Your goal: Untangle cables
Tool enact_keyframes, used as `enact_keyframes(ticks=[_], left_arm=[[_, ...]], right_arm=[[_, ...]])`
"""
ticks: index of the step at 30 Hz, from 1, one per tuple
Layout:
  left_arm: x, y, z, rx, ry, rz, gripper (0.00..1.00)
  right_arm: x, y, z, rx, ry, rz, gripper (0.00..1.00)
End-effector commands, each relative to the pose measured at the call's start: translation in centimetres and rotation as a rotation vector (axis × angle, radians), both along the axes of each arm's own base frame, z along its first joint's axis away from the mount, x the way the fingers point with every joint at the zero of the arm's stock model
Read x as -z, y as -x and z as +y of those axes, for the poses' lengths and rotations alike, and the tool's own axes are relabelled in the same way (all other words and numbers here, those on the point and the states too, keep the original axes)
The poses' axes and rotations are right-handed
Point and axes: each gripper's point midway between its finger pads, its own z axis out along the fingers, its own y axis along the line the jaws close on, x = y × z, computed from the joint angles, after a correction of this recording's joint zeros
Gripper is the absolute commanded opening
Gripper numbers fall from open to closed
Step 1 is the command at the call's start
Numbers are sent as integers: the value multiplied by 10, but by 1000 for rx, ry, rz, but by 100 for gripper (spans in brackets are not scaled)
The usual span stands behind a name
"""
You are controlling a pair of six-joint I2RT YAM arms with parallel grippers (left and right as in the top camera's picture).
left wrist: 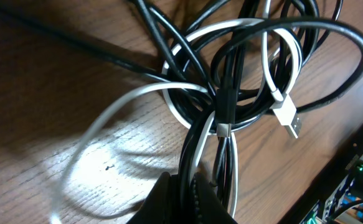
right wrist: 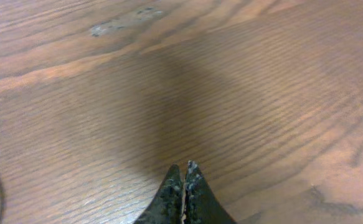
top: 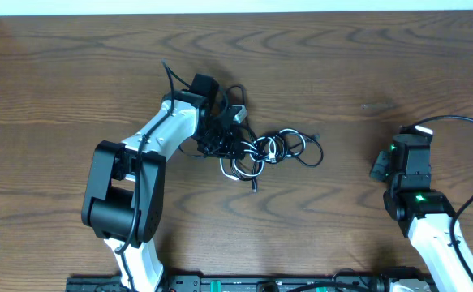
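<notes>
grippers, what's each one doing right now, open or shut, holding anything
Left gripper: closed on the cables.
Right gripper: closed, holding nothing.

Dark brown wood-grain table (top: pixel 366 65); pale strip (top: pixel 220 5) along far edge.

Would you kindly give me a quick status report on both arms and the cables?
Left gripper clamped on the cables, bundle knotted mid-table. Right gripper shut, empty, off to the side over the table. No obstruction seen.
</notes>
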Motion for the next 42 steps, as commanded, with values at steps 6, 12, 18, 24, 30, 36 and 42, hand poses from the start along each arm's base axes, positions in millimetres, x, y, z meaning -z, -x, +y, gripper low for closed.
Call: enact_keyframes(ticks=[6,12,18,24,30,36,42], left_arm=[[-19,25,-24,177,168,-17,7],[-26,45,-36,290,233,-18,8],[-26,49,-37,325,238,-29,7],[-26,49,-37,327,239,-31,8],[-26,50,-37,326,239,-28,8],[-26,52,-36,325,237,-17,7],[-26,52,-36,328,237,-19,7]], right_arm=[[-16,-13,106,-677,-212,-92,45],[6,-5,125,-812,-200,-19,52],[40,-2,148,-958,-156,60,55],[67,0,165,-1046,-139,106,59],[81,-13,176,-1071,-126,71,60],[103,-23,179,-1074,-122,62,61],[110,-33,182,-1060,-130,28,29]])
